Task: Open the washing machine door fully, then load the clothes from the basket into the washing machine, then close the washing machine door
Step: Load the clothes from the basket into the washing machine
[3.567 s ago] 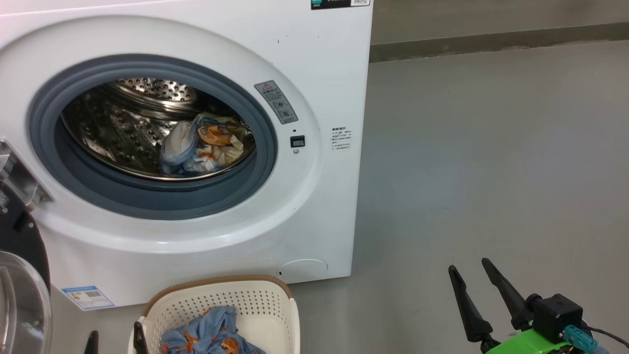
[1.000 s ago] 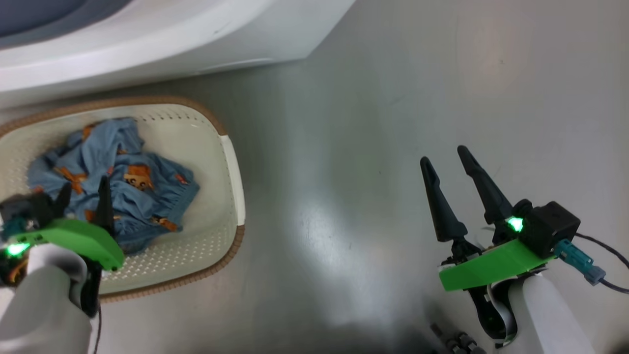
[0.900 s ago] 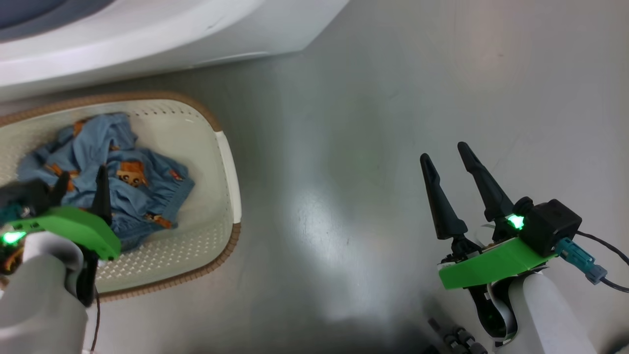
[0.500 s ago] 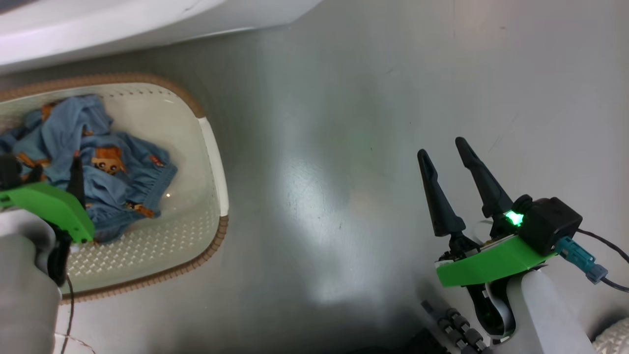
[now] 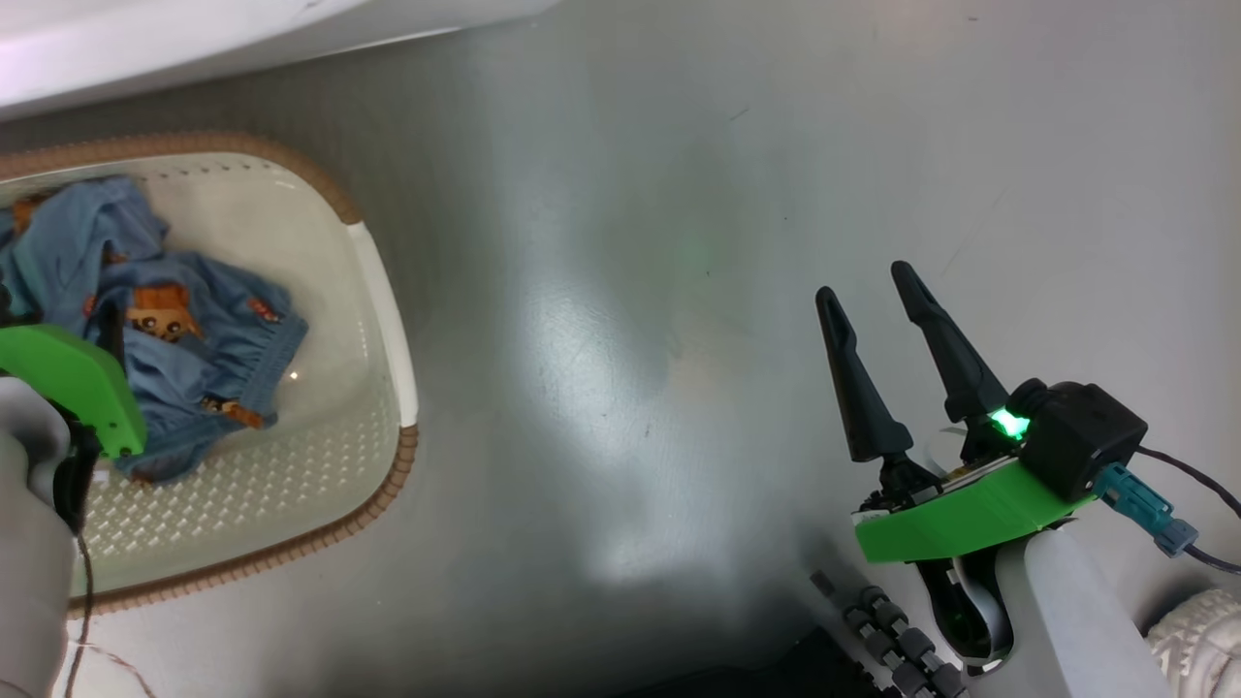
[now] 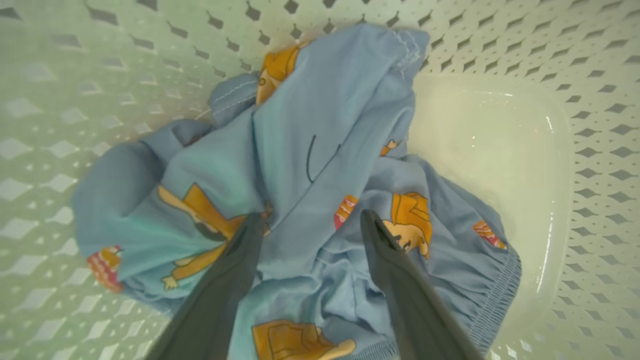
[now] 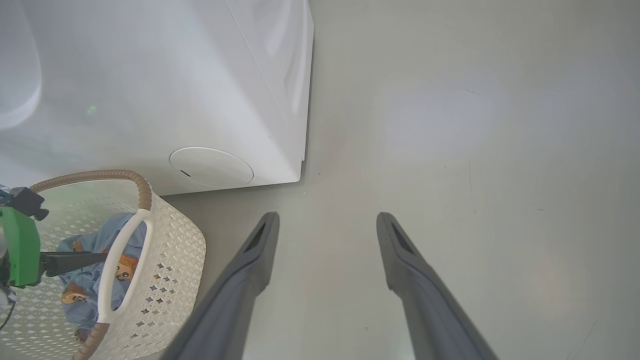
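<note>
- grey floor (image 5: 620, 291): basket (image 5: 386, 291) just beside the washing machine (image 7: 150, 75), for short transfers.
- my left claw (image 6: 311, 216), released, straddles the clothes (image 6: 300, 125) to pinch them.
- my right claw (image 5: 863, 279), released, hangs aside.

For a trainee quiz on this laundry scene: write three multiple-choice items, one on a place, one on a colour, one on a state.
1. Where do the clothes lie? A beside the basket; B in the basket; C under it.
2. What colour is the basket's rim? A black; B red; C brown.
3. The left gripper is: A open; B shut on the clothes; C shut, empty.
Answers: 1 B, the basket surrounds them; 2 C, a brown woven band edges it; 3 A, its fingers stand apart.
</note>
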You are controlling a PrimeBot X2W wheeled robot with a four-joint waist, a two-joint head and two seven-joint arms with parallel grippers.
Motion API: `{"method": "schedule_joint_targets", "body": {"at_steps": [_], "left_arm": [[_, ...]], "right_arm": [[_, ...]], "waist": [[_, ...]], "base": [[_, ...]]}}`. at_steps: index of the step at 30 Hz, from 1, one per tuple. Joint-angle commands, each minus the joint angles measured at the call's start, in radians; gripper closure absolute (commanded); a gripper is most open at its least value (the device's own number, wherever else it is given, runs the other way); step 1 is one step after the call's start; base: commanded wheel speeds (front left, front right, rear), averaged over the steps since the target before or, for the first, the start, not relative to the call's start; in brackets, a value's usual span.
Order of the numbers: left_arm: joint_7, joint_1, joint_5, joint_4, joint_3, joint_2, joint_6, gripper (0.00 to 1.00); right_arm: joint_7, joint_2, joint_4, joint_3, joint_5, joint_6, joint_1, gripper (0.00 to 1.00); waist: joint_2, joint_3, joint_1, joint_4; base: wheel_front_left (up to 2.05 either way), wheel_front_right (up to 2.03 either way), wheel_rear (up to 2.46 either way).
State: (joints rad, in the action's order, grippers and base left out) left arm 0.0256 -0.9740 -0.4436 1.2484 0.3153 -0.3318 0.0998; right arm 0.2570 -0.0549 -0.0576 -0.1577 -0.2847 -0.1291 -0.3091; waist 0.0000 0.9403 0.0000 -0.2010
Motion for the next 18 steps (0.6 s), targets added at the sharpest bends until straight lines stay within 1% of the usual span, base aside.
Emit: {"method": "schedule_joint_targets", "body": {"at_steps": [1, 2, 6, 9, 18], "left_arm": [[-0.006, 0.015, 0.016, 0.004, -0.009, -0.051, -0.011, 0.0], [-0.02, 0.009, 0.038, 0.009, 0.016, -0.056, -0.013, 0.0], [-0.048, 0.0, 0.067, 0.015, 0.05, -0.063, -0.019, 0.0], [-0.07, 0.0, 0.072, 0.022, 0.061, -0.064, -0.029, 0.0], [-0.067, -0.011, 0.069, 0.029, 0.074, -0.072, -0.04, 0.0]], "right_arm": [[0.005, 0.004, 0.022, -0.027, -0.003, -0.002, 0.037, 0.0], [0.005, 0.004, 0.024, -0.029, -0.006, -0.002, 0.04, 0.0], [0.005, 0.005, 0.029, -0.03, -0.011, -0.002, 0.042, 0.0], [0.005, 0.005, 0.032, -0.032, -0.016, -0.002, 0.041, 0.0], [0.005, 0.005, 0.046, -0.04, -0.023, -0.002, 0.042, 0.0]], "waist": [[0.0, 0.002, 0.0, -0.005], [0.0, 0.004, 0.0, -0.01], [0.0, 0.01, 0.0, -0.017], [0.0, 0.014, 0.0, -0.024], [0.0, 0.035, 0.0, -0.042]], "base": [[0.0, 0.0, 0.0], [0.0, 0.0, 0.0], [0.0, 0.0, 0.0], [0.0, 0.0, 0.0], [0.0, 0.0, 0.0]]}}
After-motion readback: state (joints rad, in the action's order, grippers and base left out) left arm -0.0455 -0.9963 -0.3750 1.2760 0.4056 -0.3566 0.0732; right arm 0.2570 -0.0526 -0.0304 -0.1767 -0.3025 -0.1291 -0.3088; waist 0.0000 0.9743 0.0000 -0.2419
